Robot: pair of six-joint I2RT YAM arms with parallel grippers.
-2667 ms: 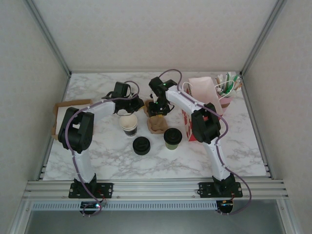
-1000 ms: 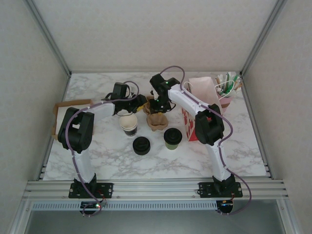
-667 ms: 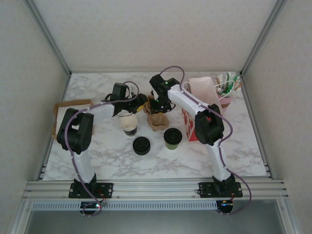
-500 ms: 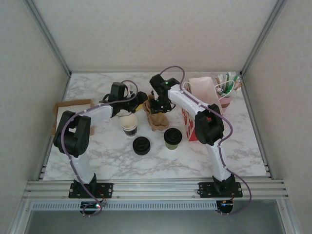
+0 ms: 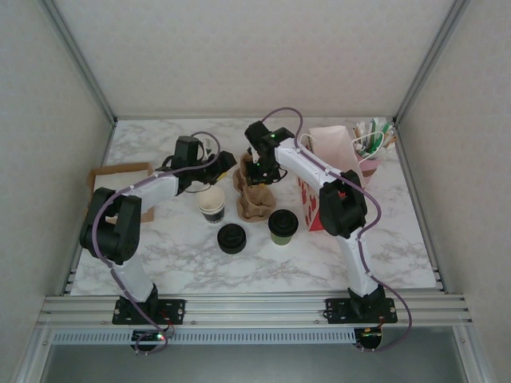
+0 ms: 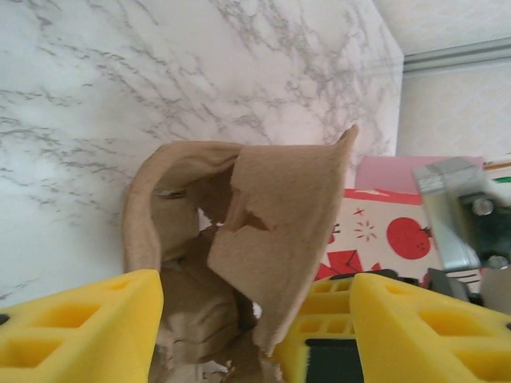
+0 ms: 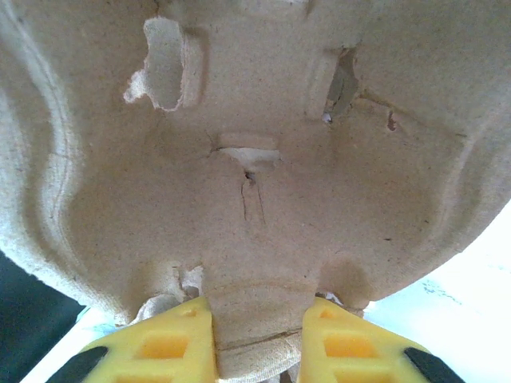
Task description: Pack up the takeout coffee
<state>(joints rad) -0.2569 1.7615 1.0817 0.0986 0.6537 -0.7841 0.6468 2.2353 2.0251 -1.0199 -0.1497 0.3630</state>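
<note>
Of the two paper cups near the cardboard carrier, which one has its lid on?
The olive-green cup, right of the loose black lid, wears a black lid; the other cup, to the left, is open, cream inside.

Bright, even, diffuse light; faint shadows; wrist close-ups soft, jaws blurred at bottom edge

Marble table (image 5: 383, 239) with takeout coffee (image 5: 283, 226), lid (image 5: 231, 238), bag (image 5: 334, 144)
</note>
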